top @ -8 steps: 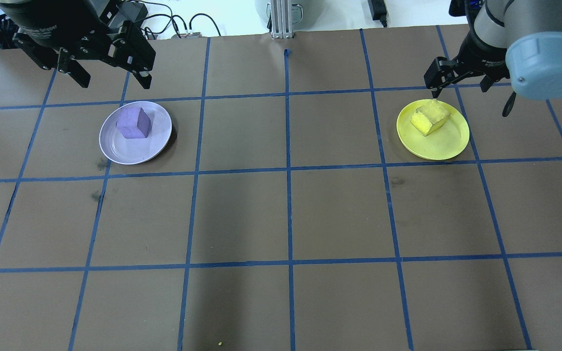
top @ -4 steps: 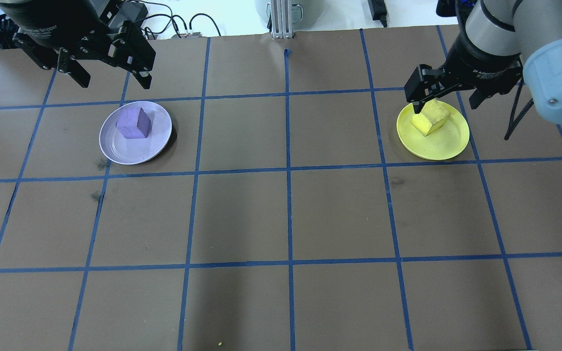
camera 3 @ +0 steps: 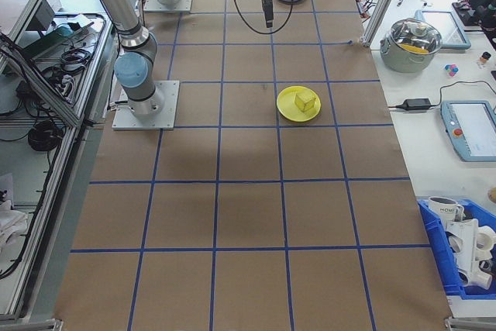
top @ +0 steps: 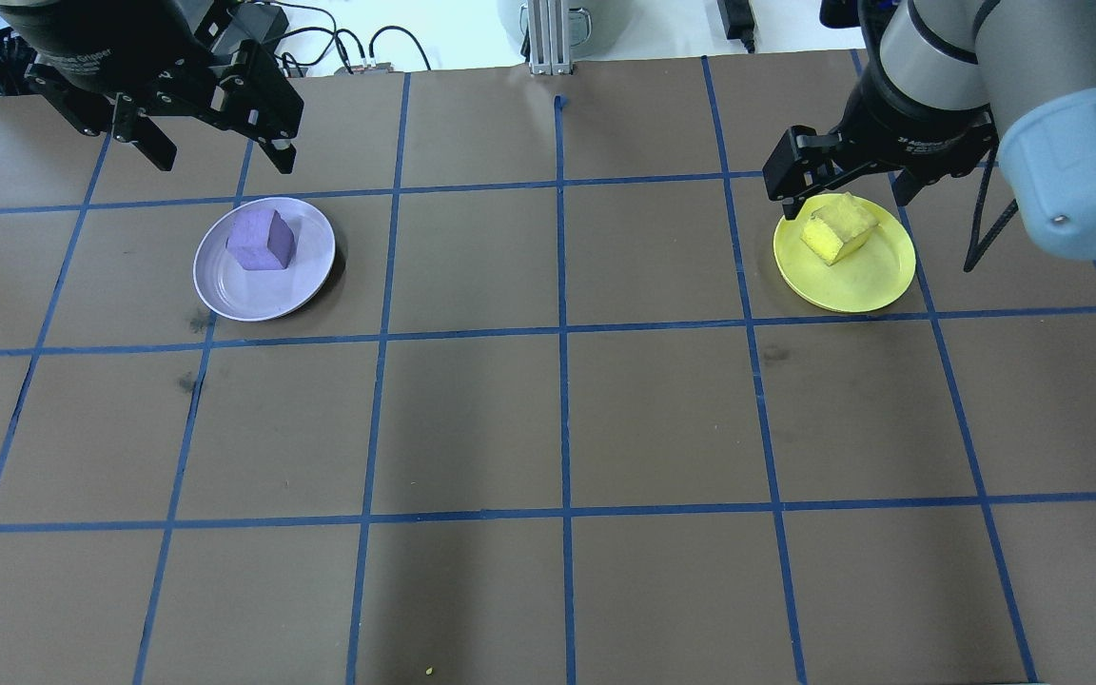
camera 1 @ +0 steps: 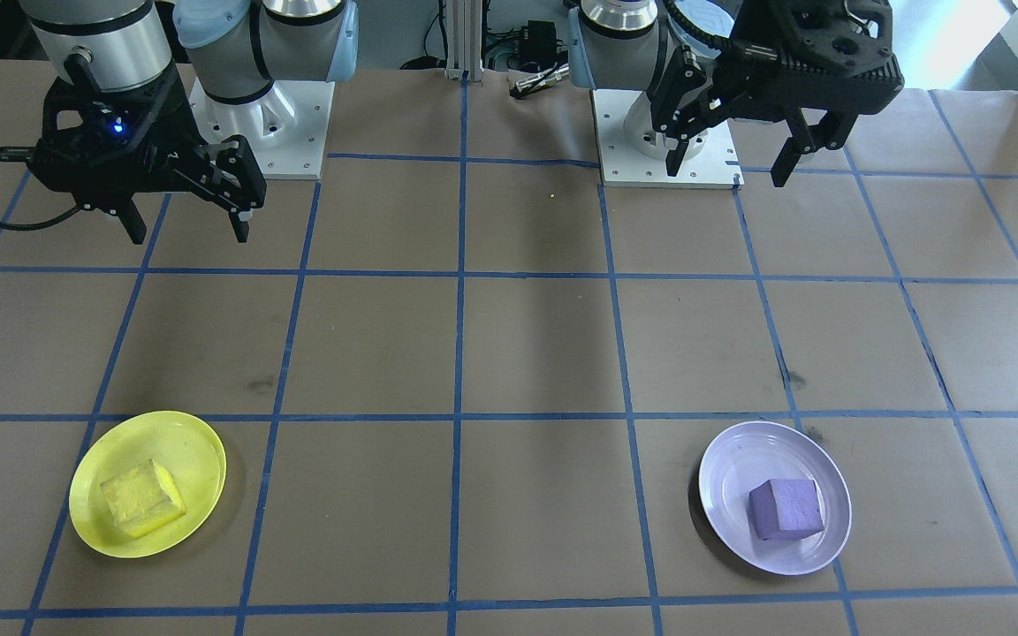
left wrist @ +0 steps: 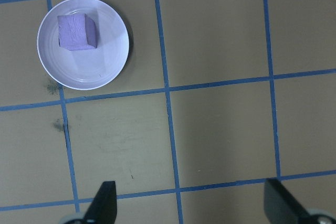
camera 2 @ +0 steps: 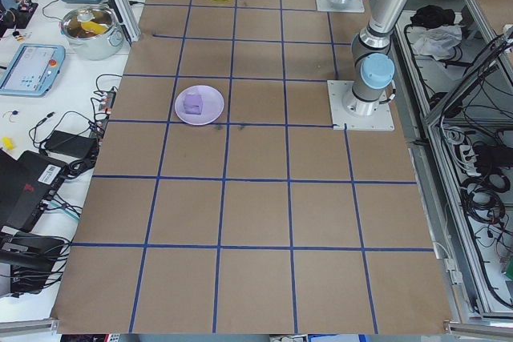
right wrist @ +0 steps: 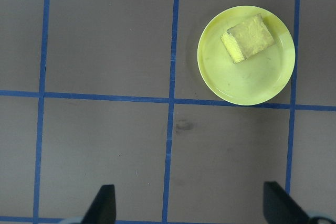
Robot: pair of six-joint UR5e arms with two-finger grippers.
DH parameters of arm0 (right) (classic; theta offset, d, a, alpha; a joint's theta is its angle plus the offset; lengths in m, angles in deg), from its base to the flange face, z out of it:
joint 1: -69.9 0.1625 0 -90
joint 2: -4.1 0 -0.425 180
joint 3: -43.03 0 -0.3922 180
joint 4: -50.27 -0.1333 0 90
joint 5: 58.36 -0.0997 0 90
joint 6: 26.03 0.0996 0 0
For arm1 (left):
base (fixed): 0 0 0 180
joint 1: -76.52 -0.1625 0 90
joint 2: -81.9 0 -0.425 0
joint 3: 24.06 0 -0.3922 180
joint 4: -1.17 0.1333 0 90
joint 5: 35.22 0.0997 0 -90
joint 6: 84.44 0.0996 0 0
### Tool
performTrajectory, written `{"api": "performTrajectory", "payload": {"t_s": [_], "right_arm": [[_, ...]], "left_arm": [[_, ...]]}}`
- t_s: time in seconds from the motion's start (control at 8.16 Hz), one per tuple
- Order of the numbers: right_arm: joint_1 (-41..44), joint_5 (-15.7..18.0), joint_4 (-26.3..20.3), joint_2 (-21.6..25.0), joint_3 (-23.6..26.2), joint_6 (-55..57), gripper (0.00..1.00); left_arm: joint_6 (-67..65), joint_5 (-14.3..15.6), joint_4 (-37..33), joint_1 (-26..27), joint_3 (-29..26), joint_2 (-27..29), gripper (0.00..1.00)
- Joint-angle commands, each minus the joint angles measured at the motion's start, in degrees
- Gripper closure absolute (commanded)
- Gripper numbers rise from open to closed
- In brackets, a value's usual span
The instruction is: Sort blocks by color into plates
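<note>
Jaws apart on your left gripper and right gripper, both empty. Purple block in lavender plate; yellow block in yellow plate.

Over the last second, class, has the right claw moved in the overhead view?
Yes. The right claw has shifted toward the view's left, measured against the yellow plate, which stayed put; its tips now straddle the plate's far rim, open and empty.
</note>
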State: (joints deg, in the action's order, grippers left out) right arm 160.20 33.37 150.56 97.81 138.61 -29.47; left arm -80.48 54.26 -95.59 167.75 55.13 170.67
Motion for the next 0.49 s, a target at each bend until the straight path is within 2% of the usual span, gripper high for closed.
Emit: {"api": "performTrajectory", "payload": {"t_s": [0.0,0.37], "right_arm": [[0.1,-0.1,0.0,2.5,0.7,-0.3,0.00],[0.1,0.5,0.1,2.0,0.8,-0.3,0.00]], "left_arm": [[0.0,-0.1,0.0,0.0,0.0,0.0,0.00],[0.0,-0.1,0.0,0.0,0.0,-0.1,0.00]]}}
